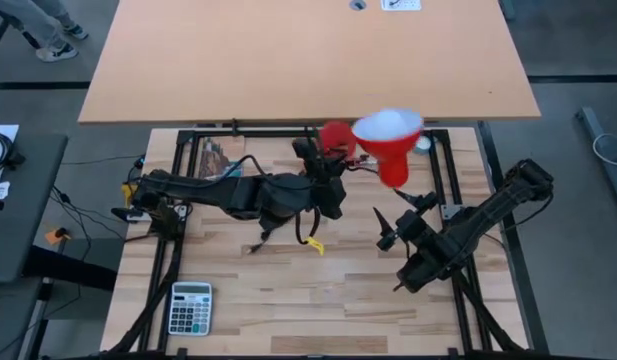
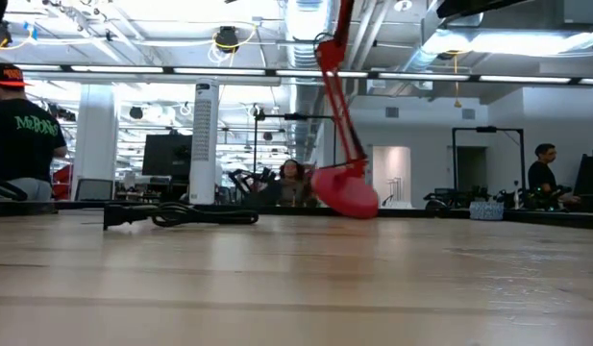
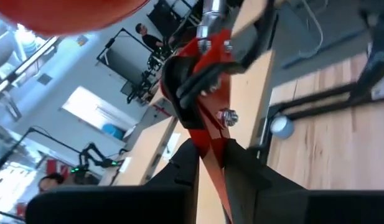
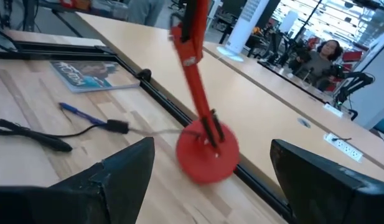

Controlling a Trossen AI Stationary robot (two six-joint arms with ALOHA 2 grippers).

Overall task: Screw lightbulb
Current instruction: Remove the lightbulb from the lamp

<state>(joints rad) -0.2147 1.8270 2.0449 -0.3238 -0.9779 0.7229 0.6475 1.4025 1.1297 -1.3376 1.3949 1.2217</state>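
Nearest me, my right end effector (image 1: 387,228) hangs over the bare middle of the bench (image 1: 288,300). Its fingers are spread wide and hold nothing. The forearm runs back toward the right rear corner, the wrist is dropped, and the tips point at the lamp. Between them, its own camera looks at the round red lamp base (image 4: 207,152).

Farther in, my left arm is stretched high above the bench from the left side and reaches toward the middle. Its end effector (image 3: 207,152) is pressed together on the red lamp arm (image 3: 204,124), one finger on each side of the strut just below the bolted joint. I judge this to be a bracing grip that steadies the lamp for the other arm.

Beyond that, the red lamp shade (image 1: 393,160) is tipped so that its white inside faces up. I can't make out the socket.

Just beside the shade, by the right-hand rail, lies a small pale round thing. I take it for a tub or a roll, though it is too small to be sure. It rests on the bench, touched by neither end effector.

So the task looks barely begun: the lamp is held. The bulb has yet to be picked up, carried to the shade and turned in, which would fall to my free right arm.
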